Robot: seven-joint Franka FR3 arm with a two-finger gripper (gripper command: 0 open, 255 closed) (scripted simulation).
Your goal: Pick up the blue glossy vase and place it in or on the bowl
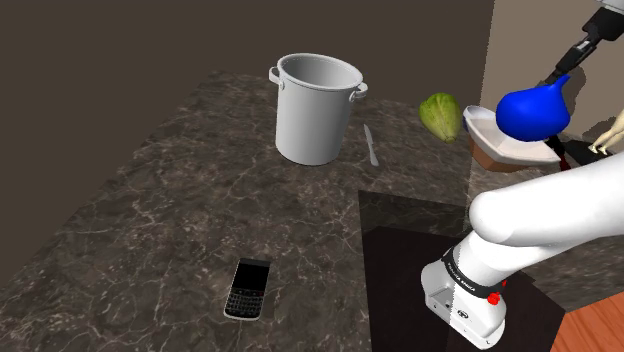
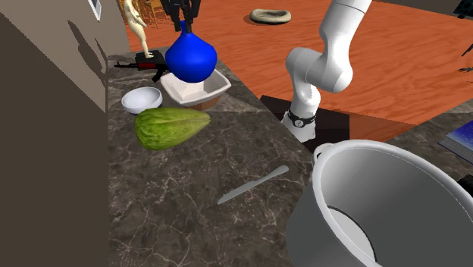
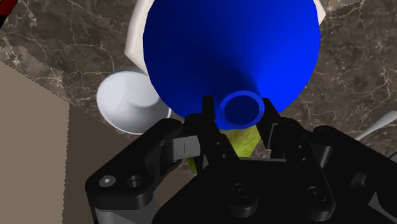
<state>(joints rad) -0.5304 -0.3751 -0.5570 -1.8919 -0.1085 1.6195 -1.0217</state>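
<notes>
Clamps the blue vase by its neck in the black gripper; holds it over the square white bowl (small round bowl just beside).

Dark marble counter, orange floor

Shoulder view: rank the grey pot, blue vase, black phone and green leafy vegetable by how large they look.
1. grey pot
2. blue vase
3. black phone and green leafy vegetable: near alike, the phone lies closer to the camera, so unranked.
</notes>
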